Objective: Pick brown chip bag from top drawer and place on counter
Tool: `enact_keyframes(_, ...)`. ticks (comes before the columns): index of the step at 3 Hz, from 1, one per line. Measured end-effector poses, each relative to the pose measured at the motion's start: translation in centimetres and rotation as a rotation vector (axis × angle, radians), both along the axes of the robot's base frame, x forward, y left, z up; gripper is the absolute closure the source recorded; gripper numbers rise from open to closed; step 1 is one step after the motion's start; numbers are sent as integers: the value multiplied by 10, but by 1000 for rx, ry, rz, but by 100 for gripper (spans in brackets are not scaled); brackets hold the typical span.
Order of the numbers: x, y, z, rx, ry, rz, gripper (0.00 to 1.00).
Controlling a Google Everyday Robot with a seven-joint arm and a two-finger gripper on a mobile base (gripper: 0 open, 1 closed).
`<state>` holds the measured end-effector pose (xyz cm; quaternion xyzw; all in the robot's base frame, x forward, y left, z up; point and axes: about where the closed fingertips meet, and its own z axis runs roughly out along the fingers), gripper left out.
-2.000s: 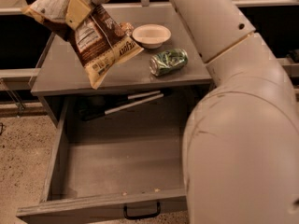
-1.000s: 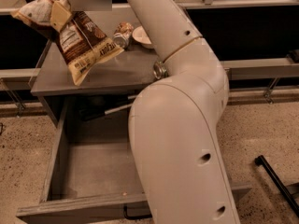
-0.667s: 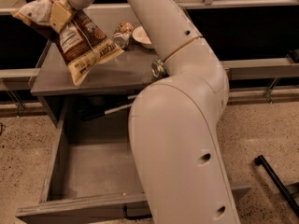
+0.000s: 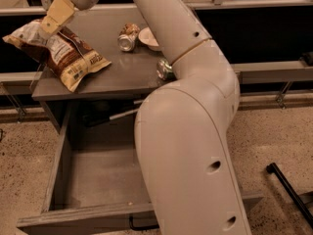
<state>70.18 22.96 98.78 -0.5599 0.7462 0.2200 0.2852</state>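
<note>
The brown chip bag [image 4: 63,55] lies tilted on the left part of the grey counter [image 4: 122,70], and its lower end touches the top. My gripper [image 4: 55,19] is at the top left, with its tan fingers [image 4: 58,12] open just above the bag's upper end. The bag's left corner sticks out past the counter's left edge. The top drawer [image 4: 58,155] stands pulled out below the counter, and its small black handle [image 4: 142,225] shows at the bottom. My white arm covers the drawer's right side.
A dented can [image 4: 128,37] and a white bowl [image 4: 146,37] sit at the back of the counter. A crushed green can [image 4: 163,68] lies by the arm. A thin pale rod [image 4: 124,114] and a dark object [image 4: 95,119] lie at the drawer's back.
The bag has come down and to the left out of the opened gripper. Its lower end now rests on the counter, and the bag lies flatter than before.
</note>
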Motion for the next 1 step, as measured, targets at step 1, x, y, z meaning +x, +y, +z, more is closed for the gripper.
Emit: enact_keyframes(1,0,0,0,0,0,0,0)
